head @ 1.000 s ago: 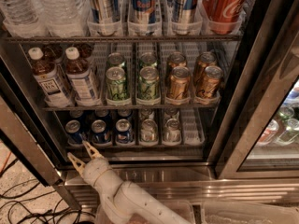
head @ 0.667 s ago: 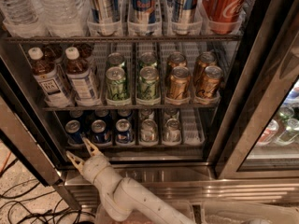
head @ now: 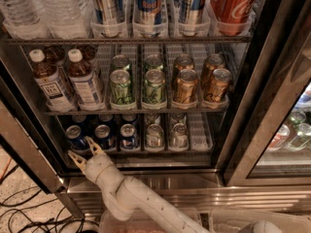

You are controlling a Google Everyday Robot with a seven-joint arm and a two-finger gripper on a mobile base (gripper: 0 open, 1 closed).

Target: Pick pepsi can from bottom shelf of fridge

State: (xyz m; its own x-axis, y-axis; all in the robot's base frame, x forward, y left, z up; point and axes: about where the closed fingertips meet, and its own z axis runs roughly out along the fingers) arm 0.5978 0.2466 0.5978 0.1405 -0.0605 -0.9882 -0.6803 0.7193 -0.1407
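The fridge (head: 243,130) stands open in front of me. Its bottom shelf (head: 199,135) holds three dark blue pepsi cans in the left lanes; the leftmost pepsi can (head: 76,136) is nearest my gripper, with two more (head: 103,136) (head: 128,136) beside it. Two plain silver cans (head: 154,135) stand to their right. My gripper (head: 84,150) is open, just in front of and below the leftmost pepsi can, at the shelf's front sill. It holds nothing.
The tier above holds tea bottles (head: 51,84), green cans (head: 121,86) and gold cans (head: 186,85). Tall cans and a Coke can (head: 237,6) stand on top. A dark door edge (head: 24,154) is at left, cables (head: 19,208) on the floor, a second cooler (head: 291,130) at right.
The gripper has edged slightly up toward the leftmost pepsi can; the cans have not moved.
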